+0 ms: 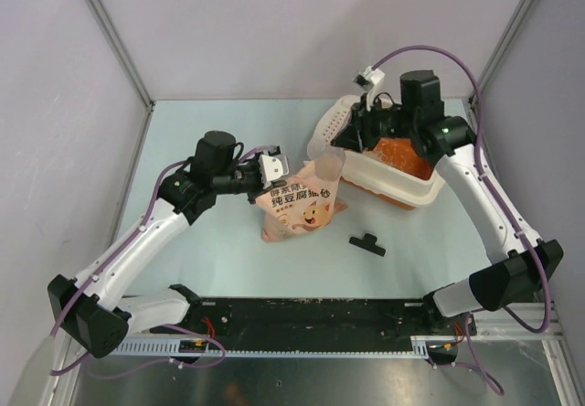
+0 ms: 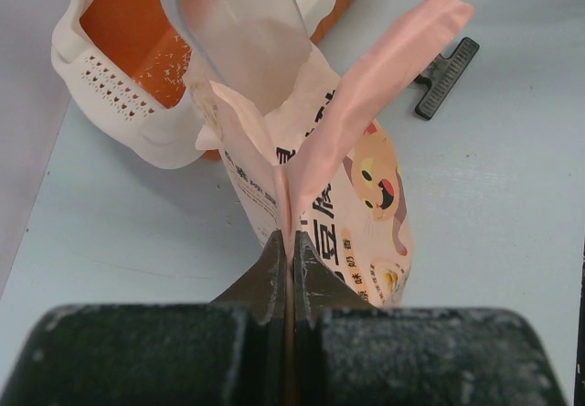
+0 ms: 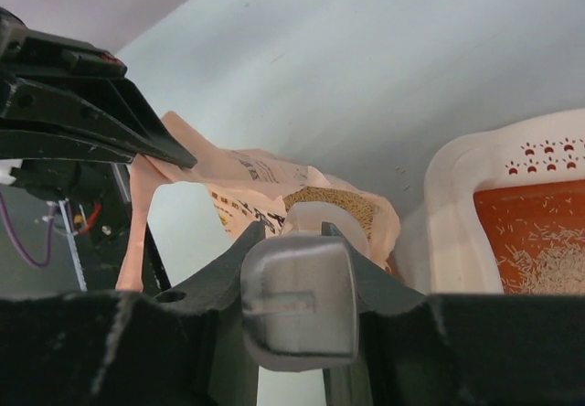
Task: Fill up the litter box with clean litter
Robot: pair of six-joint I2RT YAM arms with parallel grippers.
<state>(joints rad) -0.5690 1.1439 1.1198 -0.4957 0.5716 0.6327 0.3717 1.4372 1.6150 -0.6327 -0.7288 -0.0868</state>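
Note:
The litter box [image 1: 416, 186] lies at the back right, cream-white with an orange inside; it also shows in the left wrist view [image 2: 137, 118] and the right wrist view [image 3: 450, 205]. A thin scatter of pale litter [image 3: 530, 260] lies on its floor [image 2: 164, 58]. My left gripper [image 1: 274, 170] is shut on the top edge of the pink bag [image 1: 297, 203] and holds its mouth open [image 2: 291, 241]. My right gripper [image 1: 347, 145] is shut on the handle of the clear scoop [image 3: 297, 296], whose bowl [image 2: 242, 31] sits in the bag's mouth. Tan granules [image 3: 334, 200] show inside the bag.
A black clip [image 1: 367, 243] lies on the table in front of the box, to the right of the bag [image 2: 445, 77]. The enclosure walls stand close behind and to both sides. The box's perforated ledge [image 1: 334, 118] faces the back left.

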